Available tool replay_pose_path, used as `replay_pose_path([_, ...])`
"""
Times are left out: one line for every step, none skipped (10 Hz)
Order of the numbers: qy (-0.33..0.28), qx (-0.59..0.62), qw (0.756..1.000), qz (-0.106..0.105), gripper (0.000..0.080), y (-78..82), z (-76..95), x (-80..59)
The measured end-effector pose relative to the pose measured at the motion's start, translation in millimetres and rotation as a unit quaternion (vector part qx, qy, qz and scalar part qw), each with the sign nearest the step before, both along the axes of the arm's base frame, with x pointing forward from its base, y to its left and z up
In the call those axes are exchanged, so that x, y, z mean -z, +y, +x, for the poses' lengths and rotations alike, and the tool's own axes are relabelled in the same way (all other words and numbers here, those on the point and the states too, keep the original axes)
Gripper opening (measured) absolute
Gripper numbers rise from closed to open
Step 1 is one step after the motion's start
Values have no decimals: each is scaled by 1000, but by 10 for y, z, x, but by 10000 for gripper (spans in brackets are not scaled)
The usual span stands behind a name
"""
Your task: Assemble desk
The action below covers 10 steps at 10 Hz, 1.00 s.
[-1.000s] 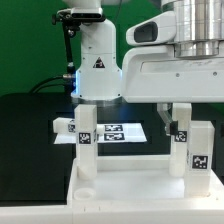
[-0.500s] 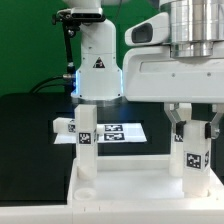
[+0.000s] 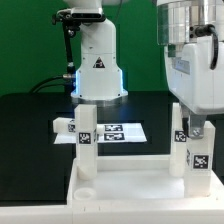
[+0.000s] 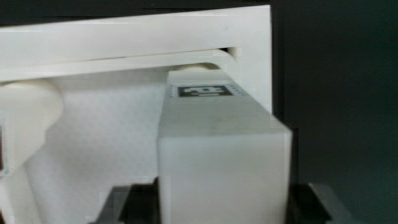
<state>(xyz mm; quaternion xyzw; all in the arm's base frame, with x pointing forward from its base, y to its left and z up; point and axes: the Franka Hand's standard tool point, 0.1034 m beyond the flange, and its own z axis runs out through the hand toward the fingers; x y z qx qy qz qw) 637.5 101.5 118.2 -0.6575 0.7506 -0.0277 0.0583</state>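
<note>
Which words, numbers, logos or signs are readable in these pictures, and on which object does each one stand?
No words or numbers are readable.
Triangle logo, no legible text: on the white robot base.
Black-and-white square tags, patterns only: on the upright desk legs, and on the marker board.
Tag on the leg in the wrist view: blurred.

A white plastic rimmed rectangular tabletop panel [image 3: 120, 185] is lying nearest the camera. Three white square-section tagged legs are standing upright on it, one [image 3: 86, 145] at the exterior view's left, the other [image 3: 198, 150] two at the right. A loose tagged leg [image 3: 64, 126] and the flat marker board [image 3: 122, 131] are lying behind them, before the white robot base [image 3: 97, 60].
</note>
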Motion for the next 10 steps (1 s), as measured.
replay_pose_path([0,4,1000,-1,339,-3,-4,8])
replay_pose_path([0,-14,1000,-3,339,-4,-3,8])
replay_pose_path([0,-13,1000,-3,539,-2,-4,9])
replay_pose_path([-1,-26,1000,-5,539,-6,-1,6])
replay_pose_path([-14,-146,989,-20,627,-14,37,-23])
replay_pose_path([-36,-264,963,-36,644,14,97,-57])
replay_pose_path([-58,-302,950,-47,644,70,117,-45])
replay_pose_path([-64,-327,941,-60,648,148,49,-18])
replay_pose_path([-62,-363,927,-66,648,132,42,-15])
replay_pose_path([-62,-379,921,-70,649,110,49,-15])
